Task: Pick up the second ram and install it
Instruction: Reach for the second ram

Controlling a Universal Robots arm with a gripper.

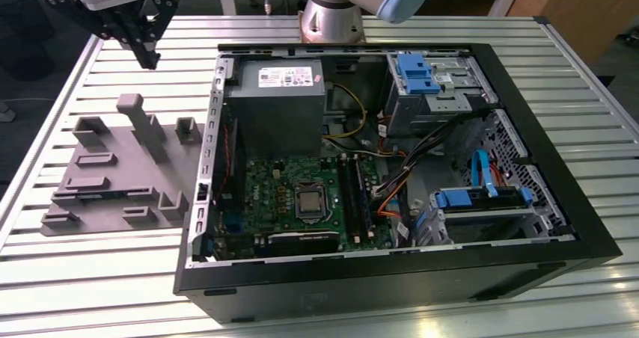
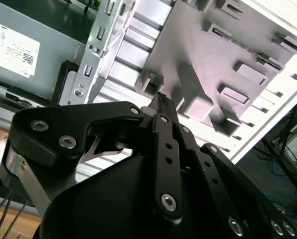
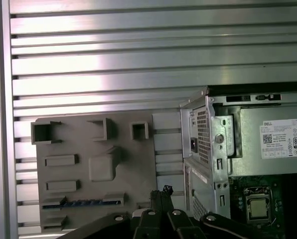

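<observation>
Over the slatted metal table (image 1: 100, 278), at the exterior view's far left, my gripper (image 1: 151, 60) hangs in the air beyond the far end of the grey tray (image 1: 110, 170), touching nothing. Its claw is together: the black fingers meet at the tips with nothing between them, and both wrist views show them the same way. The second ram (image 3: 83, 202) is in the first wrist view, a thin blue-green strip standing on its long edge in the tray, between two low raised blocks near one edge. It is well apart from the fingertips (image 3: 167, 190), which in that view sit near the gap between the tray and the open computer case (image 1: 399, 278). I can't make the stick out in the exterior view. The case lies on its side just beside the tray, on the exterior view's right. Inside it I see the grey power supply (image 1: 274, 110) at the far end and the green motherboard (image 1: 269, 181) nearer the camera, with its square silver chip (image 1: 311, 201) in the middle. Whether the dark memory slots (image 1: 355, 196) beside the chip hold anything, I can't tell. Blue drive brackets (image 1: 414, 72) sit along the case's far side from the tray.
</observation>
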